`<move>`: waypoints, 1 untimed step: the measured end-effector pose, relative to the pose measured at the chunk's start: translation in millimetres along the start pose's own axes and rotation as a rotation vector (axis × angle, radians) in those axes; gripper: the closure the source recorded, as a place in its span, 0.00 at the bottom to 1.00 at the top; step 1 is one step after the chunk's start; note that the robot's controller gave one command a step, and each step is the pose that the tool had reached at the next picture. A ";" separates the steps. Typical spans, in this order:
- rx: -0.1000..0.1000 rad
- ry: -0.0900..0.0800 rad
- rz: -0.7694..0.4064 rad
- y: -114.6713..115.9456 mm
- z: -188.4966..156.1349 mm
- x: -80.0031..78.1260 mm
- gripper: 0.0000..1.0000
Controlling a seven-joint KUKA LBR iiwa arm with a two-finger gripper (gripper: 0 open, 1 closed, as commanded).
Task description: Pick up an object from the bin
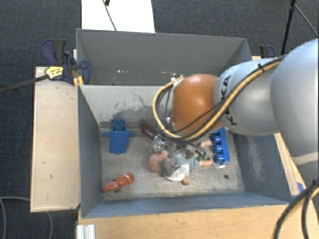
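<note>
1. Pincer (pixel 173 164): over the pinkish heap (pixel 158 160) directly beneath; you cannot tell its opening or hold.
2. Blue studded bar (pixel 220 148): just right.
3. Blue clip (pixel 118 137), orange toy (pixel 118 182): well left, bare bin floor (pixel 138 164) between.

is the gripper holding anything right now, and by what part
It cannot be told. The gripper is down among a small heap mid-bin, next to a pinkish piece and a blue bar, and its grasp is hidden.
</note>
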State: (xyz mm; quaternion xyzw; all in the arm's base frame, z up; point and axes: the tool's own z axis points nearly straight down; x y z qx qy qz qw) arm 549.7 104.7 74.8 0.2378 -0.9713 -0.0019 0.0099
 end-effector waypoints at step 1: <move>0.009 -0.021 -0.043 -6.7 -133.6 14.7 1.00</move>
